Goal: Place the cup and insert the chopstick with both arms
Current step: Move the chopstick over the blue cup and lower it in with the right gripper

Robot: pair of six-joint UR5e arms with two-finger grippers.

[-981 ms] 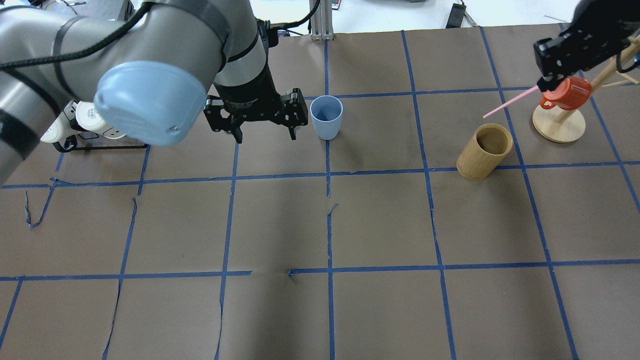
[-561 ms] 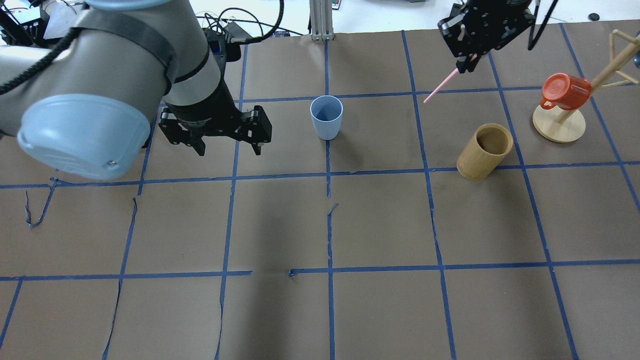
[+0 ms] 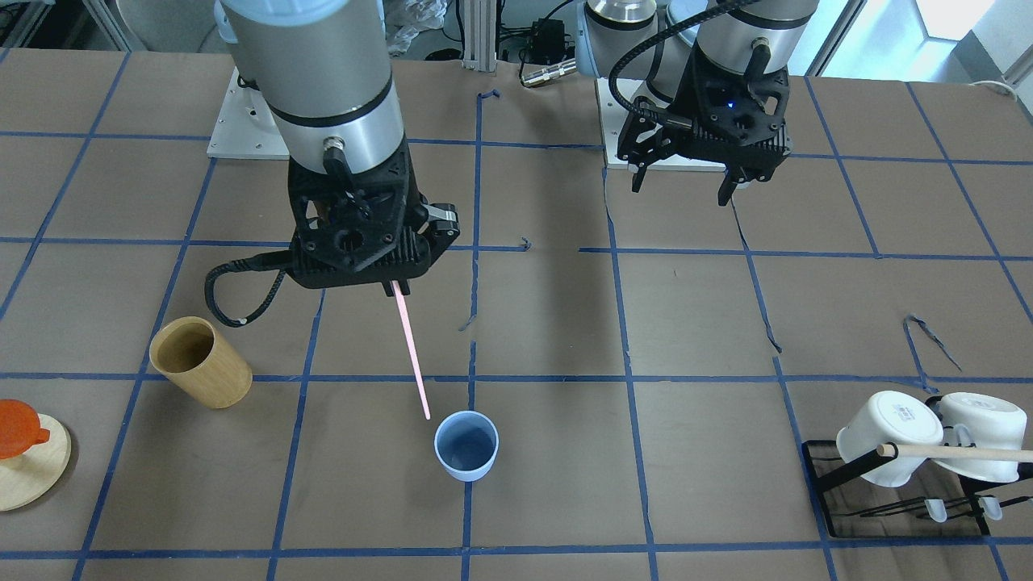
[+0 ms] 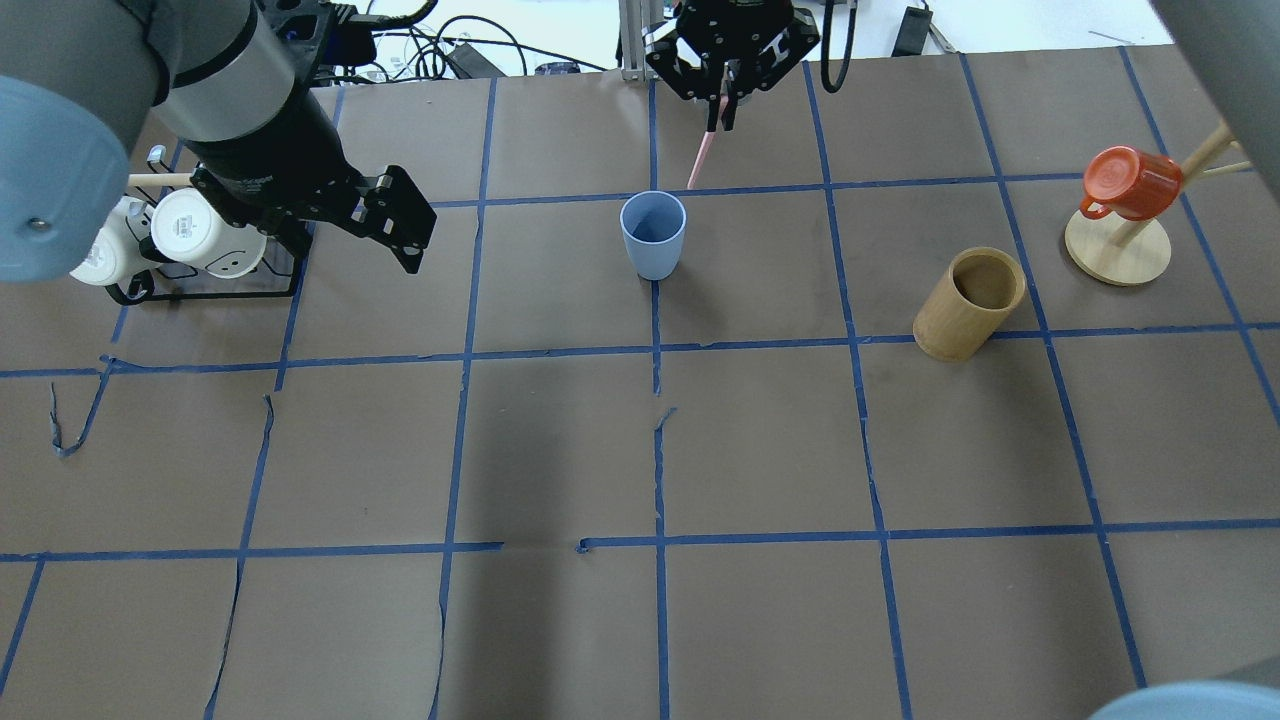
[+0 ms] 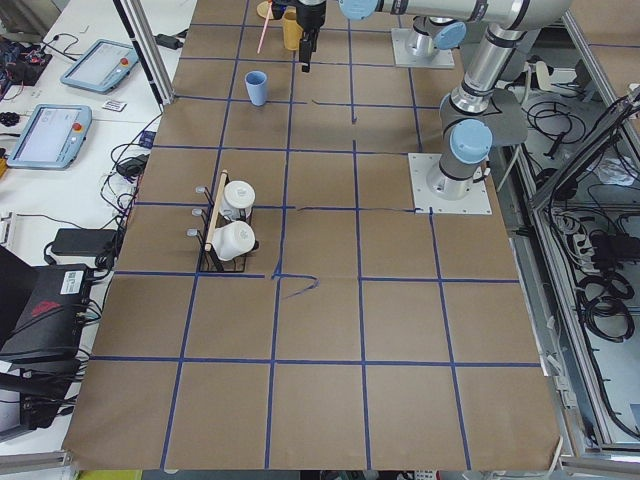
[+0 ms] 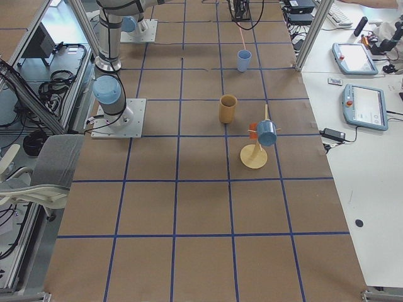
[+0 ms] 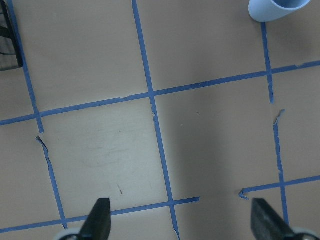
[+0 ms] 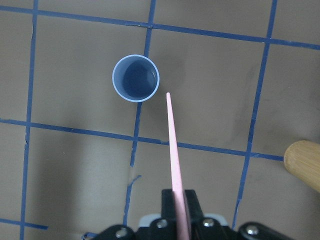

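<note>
Right now the cup [image 4: 652, 235], a small light-blue tapered tumbler with no handle, stands upright at upper centre of the overhead view. The chopstick [image 3: 411, 355], thin, straight and pale pink, is pinched at its top end by the right gripper [image 3: 397, 286], its tip near the cup's rim but outside it. The left gripper [image 3: 682, 187] hangs with its fingers spread wide.

Light-blue cup [image 3: 466, 446]; pale-pink chopstick [image 3: 412, 352]; brown, blue-gridded table [image 3: 726, 323].
</note>
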